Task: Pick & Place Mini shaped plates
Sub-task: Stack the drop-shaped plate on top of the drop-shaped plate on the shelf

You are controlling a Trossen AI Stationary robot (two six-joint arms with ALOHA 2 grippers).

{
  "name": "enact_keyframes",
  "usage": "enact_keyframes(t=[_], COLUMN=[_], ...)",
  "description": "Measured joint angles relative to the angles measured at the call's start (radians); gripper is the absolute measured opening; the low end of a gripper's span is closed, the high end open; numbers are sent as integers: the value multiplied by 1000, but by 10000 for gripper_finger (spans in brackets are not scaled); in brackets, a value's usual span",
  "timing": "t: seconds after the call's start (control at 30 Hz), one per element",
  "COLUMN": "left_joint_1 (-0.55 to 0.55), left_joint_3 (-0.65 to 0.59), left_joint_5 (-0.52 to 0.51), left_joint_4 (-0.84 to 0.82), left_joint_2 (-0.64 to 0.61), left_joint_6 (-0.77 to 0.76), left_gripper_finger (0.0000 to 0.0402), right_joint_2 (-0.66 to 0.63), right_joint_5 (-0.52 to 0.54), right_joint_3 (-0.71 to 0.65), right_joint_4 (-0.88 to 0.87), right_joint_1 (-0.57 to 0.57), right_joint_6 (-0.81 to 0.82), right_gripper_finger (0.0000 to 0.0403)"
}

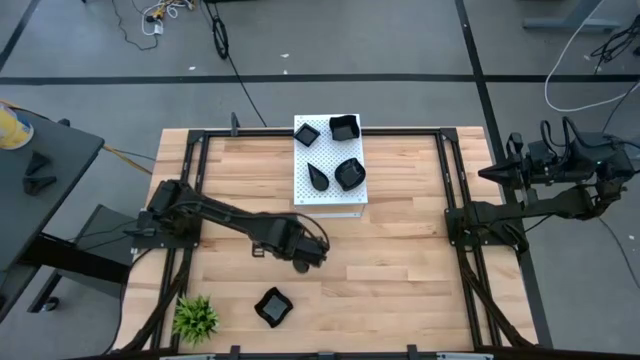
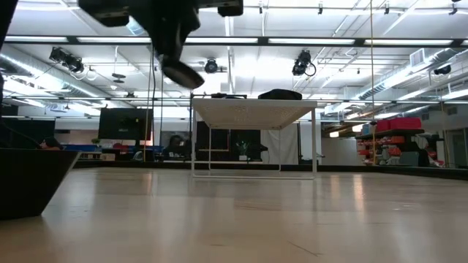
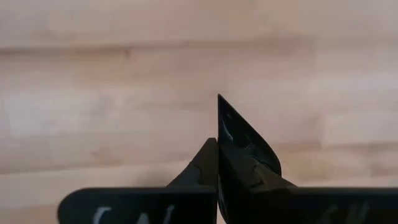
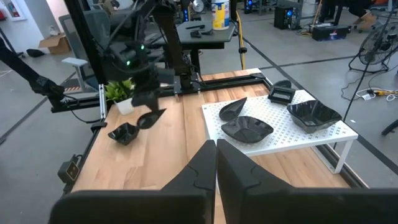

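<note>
Counting what shows, you have four plates on the white board (image 1: 330, 195): a small one (image 1: 306, 136) and a squarish one (image 1: 344, 128) at its far end, a teardrop (image 1: 318, 177) and a rounded one (image 1: 350, 174) nearer you. One more plate (image 1: 272, 306) lies on the worktop (image 1: 400, 270) near the plant (image 1: 196, 316), well apart from the board.

Your left end effector (image 1: 303, 262) hangs above the worktop between that loose plate and the board, clenched on a thin dark plate (image 3: 244, 140) held edge-up. In the low view that plate (image 2: 183, 73) is lifted well clear of the wood. Your right end effector (image 4: 216, 163) is clenched on nothing and waits off the worktop's right edge.

So you look partway through: four placed, one in the air and probably headed for the board, one left to fetch. Whether further plates wait out of sight, you cannot tell.
</note>
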Motion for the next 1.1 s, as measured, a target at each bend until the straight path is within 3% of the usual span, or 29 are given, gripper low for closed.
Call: enact_keyframes(t=[0.43, 0.73, 1.1], left_joint_1=[142, 261, 379], left_joint_3=[133, 216, 242], left_joint_5=[-163, -169, -195], left_joint_4=[-67, -83, -82], left_joint_2=[0, 0, 0], left_joint_6=[138, 344, 434], left_gripper_finger=[4, 4, 9], right_joint_2=[0, 0, 0], right_joint_5=[0, 0, 0], right_joint_3=[0, 0, 0], right_joint_4=[0, 0, 0], right_joint_1=[0, 0, 0], right_joint_6=[0, 0, 0], right_gripper_finger=[19, 19, 19])
